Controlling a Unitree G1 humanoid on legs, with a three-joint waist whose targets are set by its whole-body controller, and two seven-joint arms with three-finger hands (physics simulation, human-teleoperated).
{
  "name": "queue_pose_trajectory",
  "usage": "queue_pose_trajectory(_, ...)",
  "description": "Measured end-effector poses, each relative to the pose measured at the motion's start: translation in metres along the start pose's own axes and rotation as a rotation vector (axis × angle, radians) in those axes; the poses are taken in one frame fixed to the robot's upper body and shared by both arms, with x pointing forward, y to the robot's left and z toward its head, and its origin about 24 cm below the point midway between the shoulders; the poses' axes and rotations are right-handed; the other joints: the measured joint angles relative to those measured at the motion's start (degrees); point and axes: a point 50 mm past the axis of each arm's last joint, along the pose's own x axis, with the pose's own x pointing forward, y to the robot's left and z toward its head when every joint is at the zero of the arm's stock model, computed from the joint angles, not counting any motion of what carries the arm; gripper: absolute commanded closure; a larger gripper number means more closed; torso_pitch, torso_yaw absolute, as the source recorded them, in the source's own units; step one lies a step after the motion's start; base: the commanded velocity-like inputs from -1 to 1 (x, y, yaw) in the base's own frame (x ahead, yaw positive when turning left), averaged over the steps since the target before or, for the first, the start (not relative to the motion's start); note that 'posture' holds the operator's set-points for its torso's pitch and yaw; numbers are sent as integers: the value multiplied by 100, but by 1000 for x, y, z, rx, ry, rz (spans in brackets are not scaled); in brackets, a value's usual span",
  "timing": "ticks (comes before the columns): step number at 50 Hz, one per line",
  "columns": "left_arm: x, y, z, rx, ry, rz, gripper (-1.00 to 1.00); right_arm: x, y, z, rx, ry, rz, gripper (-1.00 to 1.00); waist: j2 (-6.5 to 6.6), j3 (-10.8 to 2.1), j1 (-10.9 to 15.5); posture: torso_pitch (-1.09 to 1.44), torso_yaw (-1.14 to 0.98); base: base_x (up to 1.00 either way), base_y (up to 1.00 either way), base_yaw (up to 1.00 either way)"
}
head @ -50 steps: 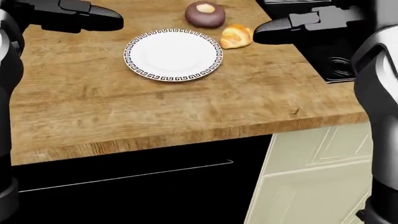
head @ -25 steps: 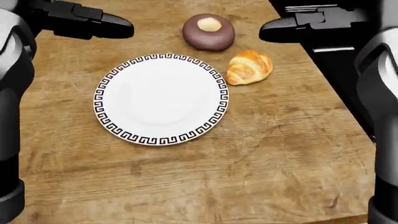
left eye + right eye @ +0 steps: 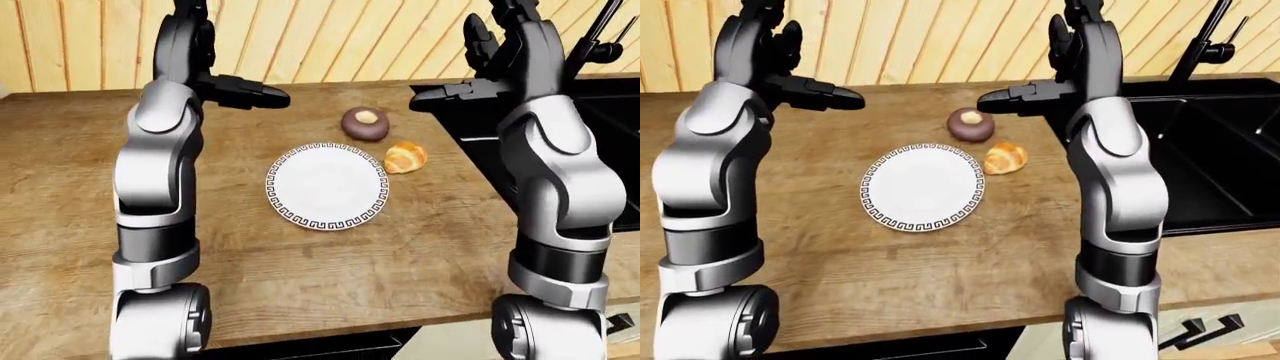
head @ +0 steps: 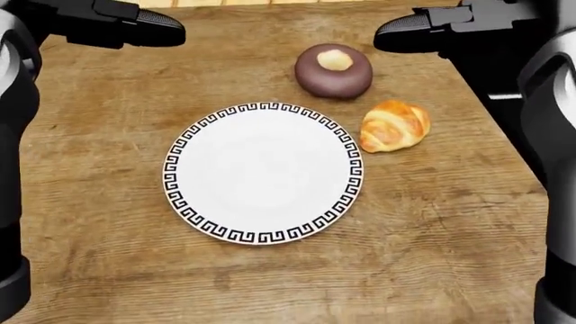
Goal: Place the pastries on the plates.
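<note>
A white plate (image 4: 261, 172) with a black key-pattern rim lies on the wooden counter (image 4: 99, 229), nothing on it. Just above its right side in the head view sits a round chocolate pastry (image 4: 334, 70) with a pale top. A golden croissant (image 4: 394, 125) lies on the wood just off the plate's right rim. My left hand (image 4: 154, 30) hovers at the top left, fingers stretched out and holding nothing. Opposite it, at the top right above the croissant, my right hand (image 4: 403, 30) is held the same way, open and empty. Both hands are well above the counter.
A black sink (image 3: 1210, 150) with a dark faucet (image 3: 1206, 36) is set into the counter to the right of the pastries. A wood-panelled wall (image 3: 920, 37) rises along the counter's top edge. Pale cabinet doors with handles (image 3: 1200, 330) show below the counter at bottom right.
The camera has moved closer over the counter: the counter's edge and cabinets dropped out of the head view and the plate grew larger. Both hands stay raised at the top corners, empty.
</note>
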Motion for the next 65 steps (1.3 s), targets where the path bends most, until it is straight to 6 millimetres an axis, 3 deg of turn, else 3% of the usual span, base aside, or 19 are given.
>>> queue_pose_trajectory(5, 0, 2, 0, 1, 0, 6, -100, -3, 2, -6, -6, 3, 5, -100, 7, -1, -2, 0, 0, 0, 0, 0)
queue_pose_trajectory(11, 1, 5, -5, -4, 21, 2, -100, 2, 0, 16, -28, -35, -10, -100, 17, -5, -1, 0, 0, 0, 0, 0)
queue_pose_trajectory(25, 0, 5, 1, -10, 7, 2, -100, 84, 9, 40, -212, 104, 54, -100, 30, -25, 7, 0, 0, 0, 0, 0)
queue_pose_trajectory(34, -1, 3, 4, -12, 0, -8, -100, 108, 11, 14, -259, 206, 89, -100, 62, -46, 22, 0, 0, 0, 0, 0)
queue_pose_trajectory(46, -1, 2, 8, -38, -2, -12, -100, 105, 19, -18, -293, 296, 116, -100, 117, -42, 16, 0, 0, 0, 0, 0)
queue_pose_trajectory(53, -4, 8, 23, -74, -16, -1, -100, 105, 36, -25, -344, 341, 156, -100, 120, -24, -25, 0, 0, 0, 0, 0)
queue_pose_trajectory(57, -10, 12, 41, -67, -59, -8, -100, 101, 48, -42, -393, 412, 183, -100, 132, -33, -9, 0, 0, 0, 0, 0)
queue_pose_trajectory(65, -10, 16, 40, -88, -55, -11, -100, 93, 45, -64, -457, 503, 160, -100, 145, 4, 5, 0, 0, 0, 0, 0)
